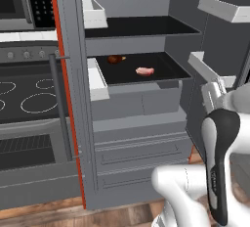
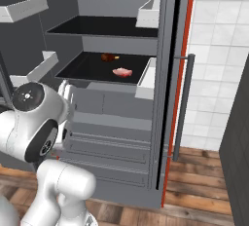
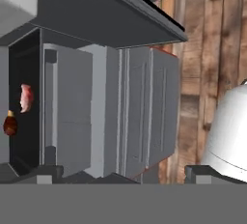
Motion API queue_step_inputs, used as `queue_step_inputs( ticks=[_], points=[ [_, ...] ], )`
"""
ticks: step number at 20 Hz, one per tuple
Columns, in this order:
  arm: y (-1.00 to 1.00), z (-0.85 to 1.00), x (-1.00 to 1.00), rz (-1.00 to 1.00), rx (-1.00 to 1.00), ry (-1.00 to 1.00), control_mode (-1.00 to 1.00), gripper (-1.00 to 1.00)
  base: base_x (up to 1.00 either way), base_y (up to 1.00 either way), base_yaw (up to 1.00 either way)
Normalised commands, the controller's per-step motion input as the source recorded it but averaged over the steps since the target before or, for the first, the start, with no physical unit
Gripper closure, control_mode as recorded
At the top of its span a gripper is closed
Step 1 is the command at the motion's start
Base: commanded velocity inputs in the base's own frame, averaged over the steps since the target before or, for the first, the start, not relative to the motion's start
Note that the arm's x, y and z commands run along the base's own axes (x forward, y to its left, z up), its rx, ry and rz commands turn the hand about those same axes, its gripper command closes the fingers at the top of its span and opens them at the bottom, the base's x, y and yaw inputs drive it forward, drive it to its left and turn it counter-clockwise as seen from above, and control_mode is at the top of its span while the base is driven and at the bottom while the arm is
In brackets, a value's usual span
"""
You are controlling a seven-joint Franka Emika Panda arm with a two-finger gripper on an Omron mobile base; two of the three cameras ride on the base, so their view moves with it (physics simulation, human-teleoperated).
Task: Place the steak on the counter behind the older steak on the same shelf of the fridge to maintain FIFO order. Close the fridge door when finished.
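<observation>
The fridge (image 1: pixel 141 108) stands with both doors swung wide. On its lower shelf (image 1: pixel 166 72) lies the dark brown steak (image 1: pixel 115 59) at the back, with the pale pink older steak (image 1: pixel 145 71) in front of it and a little to the right. Both pieces also appear on the shelf (image 2: pixel 82 69) as steak (image 2: pixel 109 57) and older steak (image 2: pixel 122 72). My gripper (image 3: pixel 123 177) is open and empty, low in front of the fridge drawers, well apart from the steak (image 3: pixel 10 124) and the older steak (image 3: pixel 25 97). The counter is out of view.
One fridge door (image 1: pixel 66 99) with a bar handle stands next to the stove (image 1: pixel 29 99). The other fridge door (image 1: pixel 215 40) carries white bins (image 1: pixel 222 6) close to my arm. Grey drawers (image 1: pixel 141 157) sit under the shelf, above a wooden floor (image 2: pixel 204 200).
</observation>
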Motion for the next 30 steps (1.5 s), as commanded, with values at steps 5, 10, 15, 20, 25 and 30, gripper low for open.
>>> queue_step_inputs(
  ticks=[5, 10, 15, 20, 25, 30],
  points=[
    [-1.00, 0.42, 0.00, 0.02, 0.13, -0.35, -1.00, -1.00, 0.00, 0.00, 0.00],
    [-1.00, 0.21, 0.00, 0.06, 0.16, -0.34, -1.00, -1.00, 0.00, 0.00, 0.00],
    [-1.00, 0.00, 0.00, 0.07, 0.19, -0.28, -1.00, -1.00, 0.00, 0.00, 0.00],
    [-0.78, -0.23, 0.21, 0.07, 0.16, -0.11, -1.00, -1.00, 0.00, 0.00, 0.00],
    [-0.74, -0.38, 0.71, 0.12, 0.13, -0.02, -1.00, -1.00, 0.00, 0.00, 0.00],
    [-0.80, -0.38, 0.83, 0.16, 0.11, 0.00, -1.00, -1.00, 0.00, 0.00, 0.00]
  ],
)
